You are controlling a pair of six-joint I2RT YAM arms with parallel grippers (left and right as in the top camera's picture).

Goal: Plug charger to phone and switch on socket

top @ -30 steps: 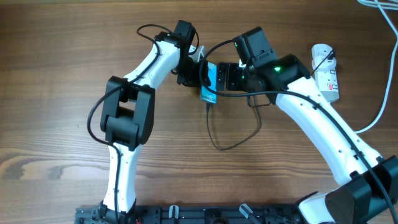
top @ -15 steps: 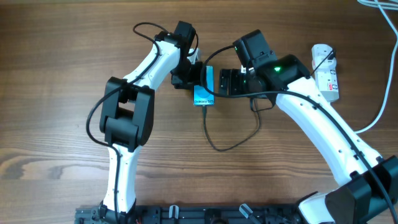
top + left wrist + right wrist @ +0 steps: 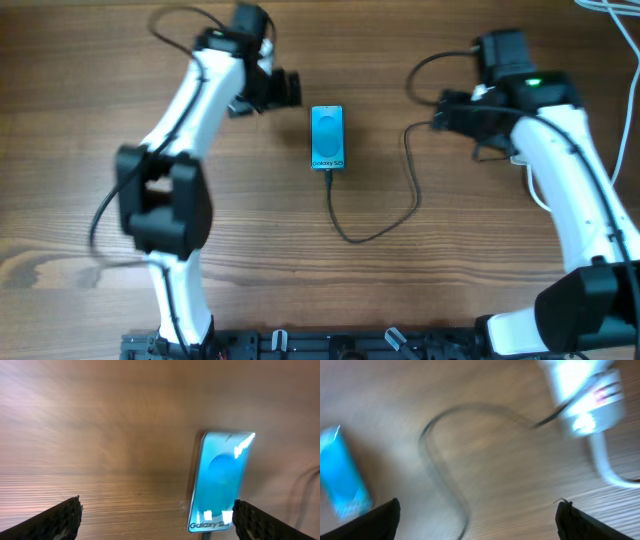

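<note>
**Fig.** Overhead + both wrist views.

**Phone & cable.** Phone [image 3: 327,138] lies flat, screen up, near the centre of the wooden table [image 3: 80,240], long axis running 12–6 o'clock. Screen is bright cyan w/ a darker round disc at mid-screen. Black "Galaxy S…" lettering sits at the 6 o'clock end and glare at the 12 o'clock end (left wrist view).

Charger [image 3: 352,236], a thin black cable, meets the phone's 6 o'clock edge. It runs toward 6, curls round to 3 o'clock of the phone, then runs toward 12 and passes under the right arm [image 3: 560,170]. Plug tip is too small to make out.

**Socket.** Right wrist view is blurred. The same cable arcs across to the socket [image 3: 582,395], a white strip w/ a red mark. A thick white cord [image 3: 602,465] leaves the strip. In the overhead view the socket is mostly hidden beneath the right arm.

**Grippers.**
- Left gripper [image 3: 290,88]: approx. 10 o'clock of the phone, near but not touching. Left fingers [image 3: 55,522] sit at the two lower corners of the wrist view, spread wide, nothing between them, i.e. released.
- Right gripper [image 3: 440,115]: approx. 2–3 o'clock of the phone, well apart, by the cable's far stretch. Right fingers [image 3: 370,525] are likewise spread wide and empty, i.e. released.
</note>
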